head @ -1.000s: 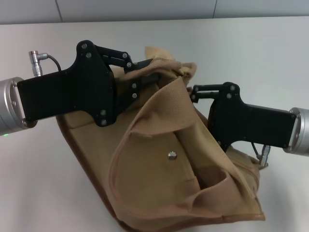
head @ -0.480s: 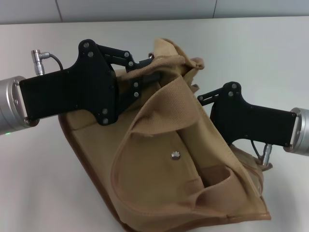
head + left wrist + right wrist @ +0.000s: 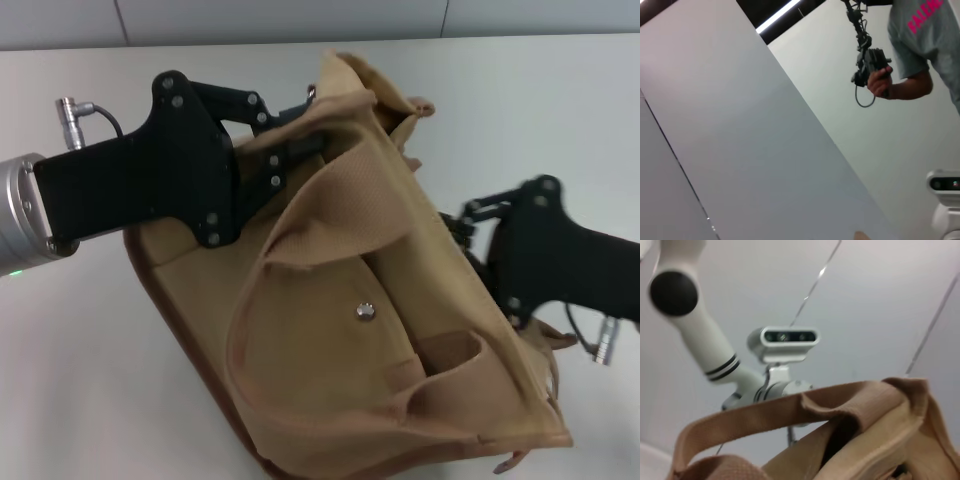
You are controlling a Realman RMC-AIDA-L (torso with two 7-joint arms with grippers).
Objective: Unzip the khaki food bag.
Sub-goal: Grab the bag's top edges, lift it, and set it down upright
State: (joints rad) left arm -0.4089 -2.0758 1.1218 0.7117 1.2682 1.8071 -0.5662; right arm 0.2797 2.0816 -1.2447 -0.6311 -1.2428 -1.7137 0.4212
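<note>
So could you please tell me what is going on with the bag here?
The robot is working on the khaki food bag on the white table. The left pincer grips the fabric at the bag's top far corner. The right pincer is at the bag's right side, its fingertips hidden behind the fabric. The bag is crumpled and tilted.

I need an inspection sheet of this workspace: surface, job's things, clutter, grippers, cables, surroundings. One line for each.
Surface: white table, bare where visible.
Job's things: khaki food bag, tilted and crumpled, front pocket with silver snap facing the head camera; zipper not visible.
Clutter: nothing seen.
Grippers: left gripper at the bag's upper far corner, jaws closed on the fabric there; right gripper at the bag's right side, jaws hidden behind fabric.
Cables: grey cable with metal plug on the left arm; a plug hangs under the right arm.
Surroundings: a person holding a device shows in the left wrist view; pale walls.
</note>
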